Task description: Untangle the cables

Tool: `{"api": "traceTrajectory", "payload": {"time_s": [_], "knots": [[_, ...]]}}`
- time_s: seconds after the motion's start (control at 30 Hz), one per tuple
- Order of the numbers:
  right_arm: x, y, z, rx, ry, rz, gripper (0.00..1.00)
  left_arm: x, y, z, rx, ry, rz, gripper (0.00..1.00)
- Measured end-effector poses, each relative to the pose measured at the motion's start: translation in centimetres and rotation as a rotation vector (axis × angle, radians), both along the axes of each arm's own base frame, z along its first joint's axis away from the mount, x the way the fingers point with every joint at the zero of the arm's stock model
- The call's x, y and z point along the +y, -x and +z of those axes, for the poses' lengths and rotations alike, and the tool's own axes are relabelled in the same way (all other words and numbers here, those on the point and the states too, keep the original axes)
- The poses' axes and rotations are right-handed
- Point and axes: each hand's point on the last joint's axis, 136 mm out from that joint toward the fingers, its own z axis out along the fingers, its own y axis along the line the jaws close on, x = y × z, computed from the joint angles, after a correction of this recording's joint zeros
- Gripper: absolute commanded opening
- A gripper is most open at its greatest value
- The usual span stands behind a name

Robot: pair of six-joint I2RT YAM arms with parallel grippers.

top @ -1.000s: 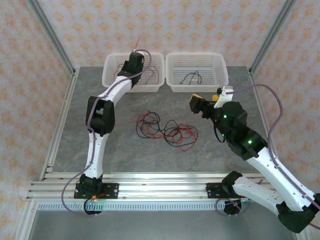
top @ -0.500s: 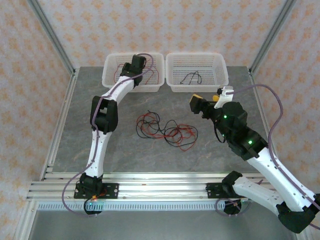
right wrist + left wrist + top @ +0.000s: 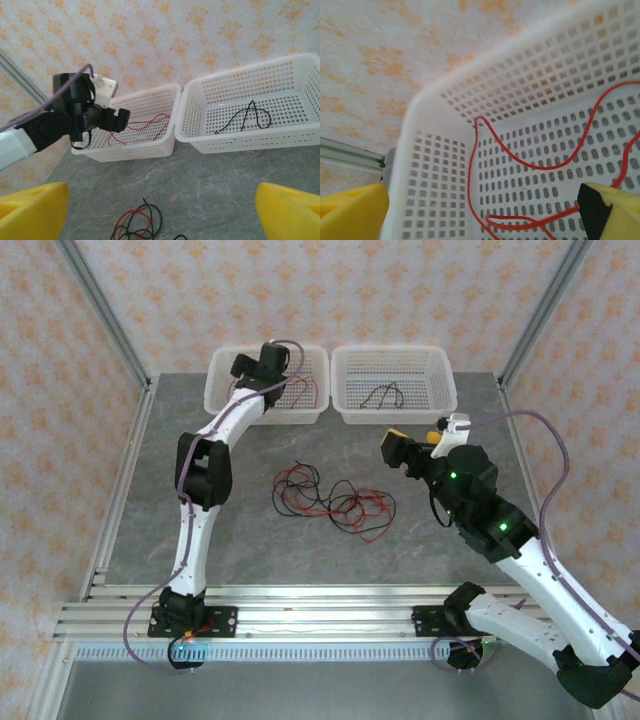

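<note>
One red cable (image 3: 530,162) lies in the left basket (image 3: 215,390) under my left gripper (image 3: 480,212), spread and empty; one black cable (image 3: 246,117) lies in the right basket (image 3: 445,390); my right gripper (image 3: 397,447), also spread, hovers beside the tangle (image 3: 335,502) on the table (image 3: 250,540); most sorting remains, I judge.

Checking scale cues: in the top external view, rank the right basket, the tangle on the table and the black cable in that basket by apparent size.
1. The right basket and the tangle: similar spread, too close to rank.
2. The black cable, clearly smallest.
</note>
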Motion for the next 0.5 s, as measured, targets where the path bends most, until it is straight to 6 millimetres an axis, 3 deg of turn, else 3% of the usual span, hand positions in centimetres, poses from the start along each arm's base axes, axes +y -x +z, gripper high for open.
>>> {"api": "traceTrajectory", "payload": {"time_s": [0.3, 0.37, 0.5], "knots": [[0.2, -0.2, -3.0, 0.125, -0.034, -0.027, 0.90, -0.6, 3.8, 13.2, -0.214, 0.177, -0.039, 0.99], [0.6, -0.2, -4.9, 0.178, -0.045, -0.021, 0.87, -0.8, 5.3, 15.8, -0.258, 0.235, -0.045, 0.99], [1.9, 0.1, -10.2, 0.317, -0.073, 0.011, 0.82, -1.7, 9.0, 18.1, -0.286, 0.343, -0.067, 0.99]]}}
